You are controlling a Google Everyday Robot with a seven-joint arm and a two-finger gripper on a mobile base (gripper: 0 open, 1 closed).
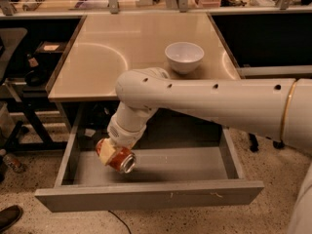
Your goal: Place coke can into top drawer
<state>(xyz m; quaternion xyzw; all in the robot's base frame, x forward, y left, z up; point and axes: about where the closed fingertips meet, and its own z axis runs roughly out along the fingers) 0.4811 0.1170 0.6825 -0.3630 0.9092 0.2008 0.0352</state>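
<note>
The coke can (120, 160) is red-orange with a silver end facing the front right. It lies tilted on its side in my gripper (110, 152), which is shut on it. The gripper hangs from the big white arm (204, 101) and sits inside the left part of the top drawer (146, 196). The drawer is grey, pulled fully open below the beige tabletop (122, 48). The can is low over the drawer floor; I cannot tell whether it touches it.
A white bowl (184, 56) stands on the tabletop at the right. A black chair and shelf (19, 62) stand to the left. A shoe (9, 217) shows at the bottom left on the speckled floor. Cluttered benches run along the back.
</note>
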